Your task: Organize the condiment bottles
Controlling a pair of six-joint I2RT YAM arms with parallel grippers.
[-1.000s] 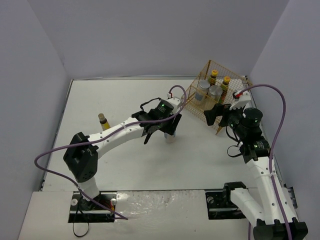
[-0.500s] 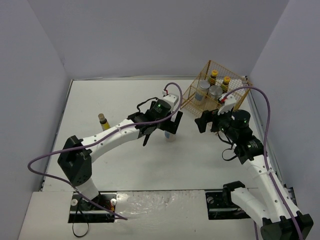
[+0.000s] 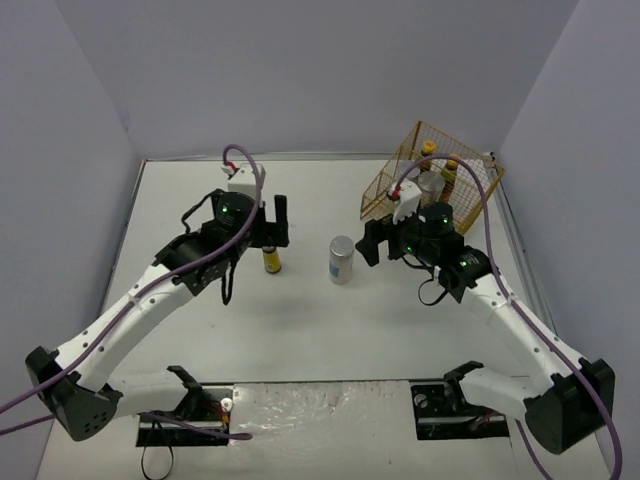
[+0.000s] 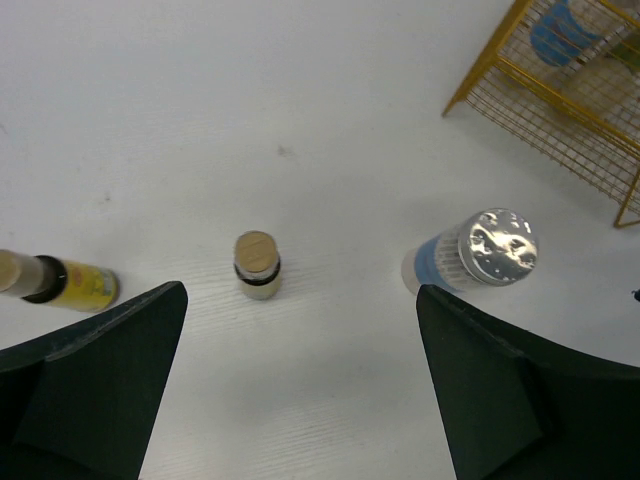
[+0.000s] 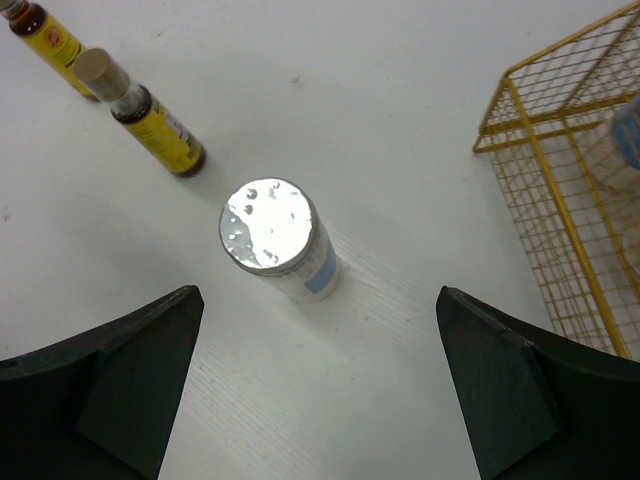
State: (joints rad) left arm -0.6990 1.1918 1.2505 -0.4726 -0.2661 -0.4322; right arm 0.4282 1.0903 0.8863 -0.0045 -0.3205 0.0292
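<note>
Pale bottle (image 5: 285,250): silver lid, blue label. Dark-brown bottle (image 5: 150,118): yellow label, tan cap. Gold wire-grid basket (image 5: 544,170). White worktop (image 5: 400,80).

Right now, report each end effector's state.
Left end effector: open, holding nothing.
Right end effector: open, holding nothing.

Silver-lidded bottle (image 5: 275,240) (upright) near basket (image 5: 545,150)

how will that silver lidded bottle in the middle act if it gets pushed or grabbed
The silver-lidded bottle stands upright and taller than wide, so a high push would probably tip it; as a cylinder it would then likely roll. Its smooth round wall looks rigid but may slip in a loose grip.
</note>
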